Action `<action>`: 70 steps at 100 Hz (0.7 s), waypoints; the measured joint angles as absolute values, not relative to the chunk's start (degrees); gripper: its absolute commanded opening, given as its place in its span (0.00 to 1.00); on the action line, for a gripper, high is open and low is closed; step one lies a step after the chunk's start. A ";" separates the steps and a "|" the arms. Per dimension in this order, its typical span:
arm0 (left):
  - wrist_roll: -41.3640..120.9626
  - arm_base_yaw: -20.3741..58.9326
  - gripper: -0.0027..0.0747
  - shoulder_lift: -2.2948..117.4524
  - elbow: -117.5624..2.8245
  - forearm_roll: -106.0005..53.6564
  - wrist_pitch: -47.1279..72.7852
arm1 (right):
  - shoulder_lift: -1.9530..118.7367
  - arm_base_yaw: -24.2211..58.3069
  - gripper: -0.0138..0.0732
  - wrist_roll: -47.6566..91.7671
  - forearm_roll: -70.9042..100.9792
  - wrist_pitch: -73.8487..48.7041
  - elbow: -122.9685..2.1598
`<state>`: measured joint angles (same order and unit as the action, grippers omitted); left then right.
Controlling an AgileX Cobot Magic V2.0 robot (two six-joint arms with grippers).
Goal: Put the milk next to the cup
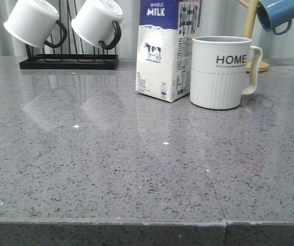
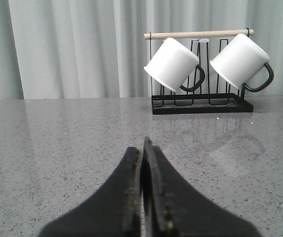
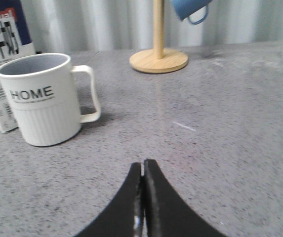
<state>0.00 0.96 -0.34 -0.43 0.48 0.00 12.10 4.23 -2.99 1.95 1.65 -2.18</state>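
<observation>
The milk carton (image 1: 164, 48), white with a blue top and a cow picture, stands upright on the grey counter, right beside the white HOME mug (image 1: 221, 72), to its left and almost touching. Both show in the right wrist view: the mug (image 3: 40, 98) and the carton's edge (image 3: 0, 64) behind it. My left gripper (image 2: 142, 148) is shut and empty over bare counter. My right gripper (image 3: 142, 165) is shut and empty, well short of the mug. Neither gripper shows in the front view.
A black rack (image 1: 67, 61) with two white black-handled mugs (image 1: 34, 23) stands at the back left; it also shows in the left wrist view (image 2: 200, 101). A wooden stand (image 3: 158, 57) holding a blue mug (image 1: 277, 14) is at the back right. Curtains hang behind.
</observation>
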 measured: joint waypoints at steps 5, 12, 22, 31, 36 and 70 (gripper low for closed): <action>0.00 0.96 0.01 -0.34 -0.43 0.48 0.00 | 10.00 3.07 0.08 -2.82 2.43 2.18 -0.14; 0.00 0.96 0.01 -0.34 -0.43 0.48 0.00 | 7.17 1.59 0.08 -2.60 2.69 0.60 1.18; 0.00 0.96 0.01 -0.34 -0.43 0.48 0.00 | 3.59 -0.18 0.08 -1.39 2.89 -1.48 1.48; 0.00 0.96 0.01 -0.34 -0.43 0.48 0.00 | 0.80 -1.25 0.08 0.00 2.89 -1.69 1.48; 0.00 0.96 0.01 -0.34 -0.43 0.48 0.00 | -0.05 -1.36 0.08 0.00 2.89 -1.69 1.48; 0.00 0.96 0.01 -0.34 -0.43 0.48 0.00 | -0.65 -1.36 0.08 0.30 2.89 -3.87 1.48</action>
<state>0.00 0.96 -0.34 -0.43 0.48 0.00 -0.65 -1.36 0.30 2.89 -3.87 1.48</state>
